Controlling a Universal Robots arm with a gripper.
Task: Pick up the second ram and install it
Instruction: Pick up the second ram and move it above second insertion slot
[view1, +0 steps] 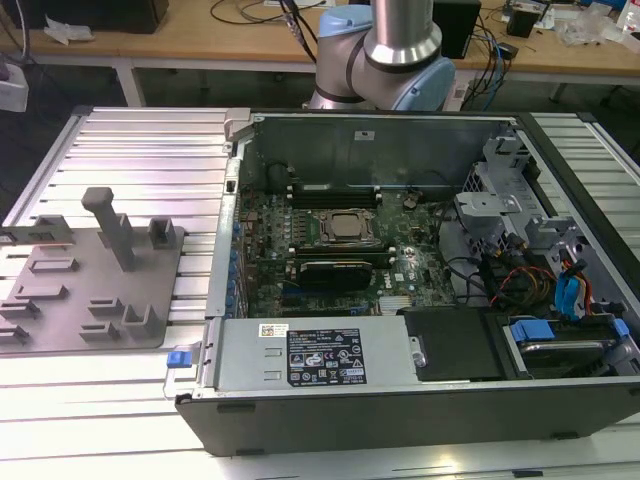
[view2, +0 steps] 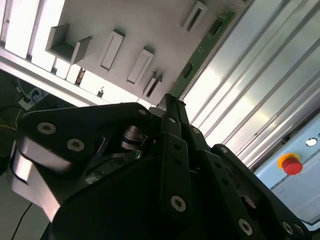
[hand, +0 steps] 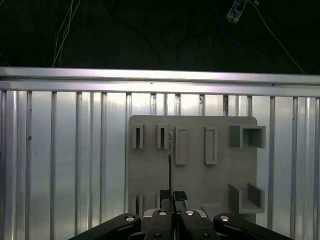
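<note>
second ram (view2: 206, 49) clamped in jaws above fixture (hand: 195, 175)

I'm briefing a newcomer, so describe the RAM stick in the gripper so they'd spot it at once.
In the second wrist view, find the black gripper over the grey fixture plate. The second ram sticks out from between its shut fingertips. It is the one thin, long green circuit board; the slots and blocks behind it are plain grey.
</note>
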